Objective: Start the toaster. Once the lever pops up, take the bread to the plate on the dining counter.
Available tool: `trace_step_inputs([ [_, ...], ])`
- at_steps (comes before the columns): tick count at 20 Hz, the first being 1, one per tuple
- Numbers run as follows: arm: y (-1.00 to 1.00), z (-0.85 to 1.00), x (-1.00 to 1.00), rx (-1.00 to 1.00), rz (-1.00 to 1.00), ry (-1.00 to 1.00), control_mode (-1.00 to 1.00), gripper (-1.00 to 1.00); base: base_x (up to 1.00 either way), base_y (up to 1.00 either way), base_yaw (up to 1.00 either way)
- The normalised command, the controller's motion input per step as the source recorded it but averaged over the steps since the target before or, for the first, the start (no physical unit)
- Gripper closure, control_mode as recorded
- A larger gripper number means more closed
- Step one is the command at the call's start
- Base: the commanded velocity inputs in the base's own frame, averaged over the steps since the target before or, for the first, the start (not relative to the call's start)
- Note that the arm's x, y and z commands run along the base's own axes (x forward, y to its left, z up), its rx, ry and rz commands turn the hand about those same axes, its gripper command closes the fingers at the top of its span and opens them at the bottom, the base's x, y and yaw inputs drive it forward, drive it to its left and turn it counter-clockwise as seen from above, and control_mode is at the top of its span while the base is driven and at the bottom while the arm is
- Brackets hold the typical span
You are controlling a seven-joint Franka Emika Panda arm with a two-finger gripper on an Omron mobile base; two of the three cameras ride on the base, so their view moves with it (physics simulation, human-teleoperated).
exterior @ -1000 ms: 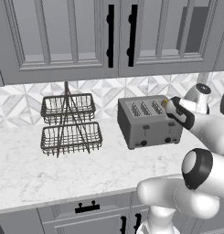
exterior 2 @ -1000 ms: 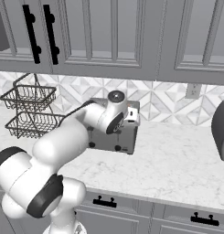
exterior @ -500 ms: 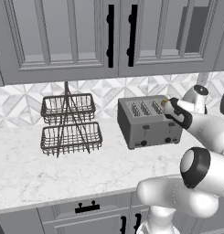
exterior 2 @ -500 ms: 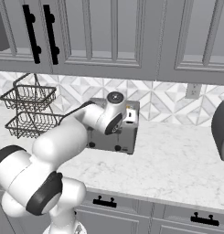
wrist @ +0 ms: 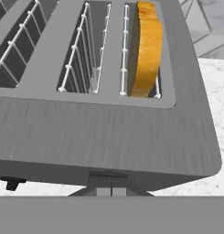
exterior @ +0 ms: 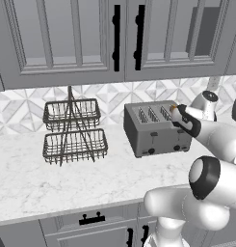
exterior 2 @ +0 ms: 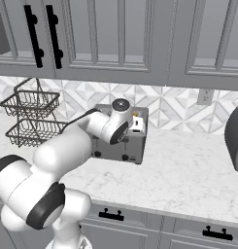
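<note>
Seemingly angled down over the toaster [exterior: 157,128] end holding the bread [wrist: 147,47], the jaws are pressed together.

Marble worktop [exterior: 66,178] carries toaster [exterior: 155,132] and wire basket rack [exterior: 73,132].

No readable text, labels, brand names, numbers or signs anywhere, toaster [exterior: 155,130] face and top plain dark grey and unmarked, its small knobs too small to show any markings, cabinet doors [exterior: 66,38] unmarked
</note>
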Motion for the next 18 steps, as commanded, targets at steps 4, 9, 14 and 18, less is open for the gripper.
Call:
trace_step_inputs([
  [4, 0.0, -0.1, 0.0, 0.0, 0.0, 0.0, -1.0, 1.0, 0.0, 0.0, 0.0],
  [9, 0.0, -0.16, 0.0, 0.0, 0.0, 0.01, -1.0, 1.0, 0.0, 0.0, 0.0],
  [14, 0.0, -0.21, 0.0, 0.0, 0.0, 0.0, -1.0, 1.0, 0.0, 0.0, 0.0],
  [18, 0.0, -0.2, 0.0, 0.0, 0.0, 0.0, -1.0, 1.0, 0.0, 0.0, 0.0],
])
